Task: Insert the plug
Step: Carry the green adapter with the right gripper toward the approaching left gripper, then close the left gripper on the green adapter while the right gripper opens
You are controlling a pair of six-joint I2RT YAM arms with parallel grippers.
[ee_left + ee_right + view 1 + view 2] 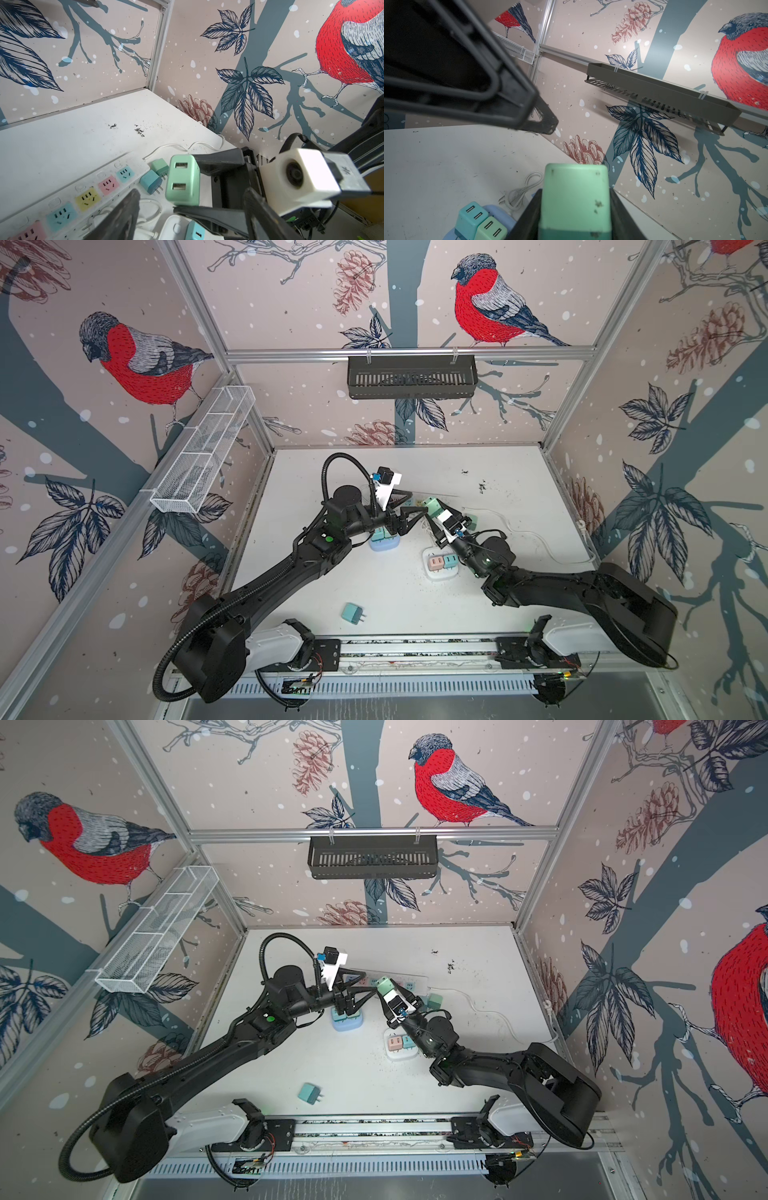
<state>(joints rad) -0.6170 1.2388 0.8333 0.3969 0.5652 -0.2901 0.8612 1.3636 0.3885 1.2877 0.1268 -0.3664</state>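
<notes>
A mint-green plug point(431, 505) point(384, 984) hangs above the table, and my right gripper point(436, 514) point(575, 195) is shut on it. In the right wrist view the plug point(575, 197) fills the gap between the black fingers point(529, 209). In the left wrist view the plug point(182, 180) shows two USB slots. My left gripper point(417, 502) point(191, 193) is open, its fingertips point(124, 207) reaching the plug from the left. I cannot tell whether they touch it. Below lies the white power strip point(415, 982) point(126, 160) with coloured sockets.
A blue socket base point(384, 545) holds two plugs under the left wrist. A white socket block point(440, 574) carries a pink and a teal plug. A teal plug point(353, 612) lies loose near the front. Two more plugs point(150, 182) and a white cable point(540, 539) lie by the strip's end.
</notes>
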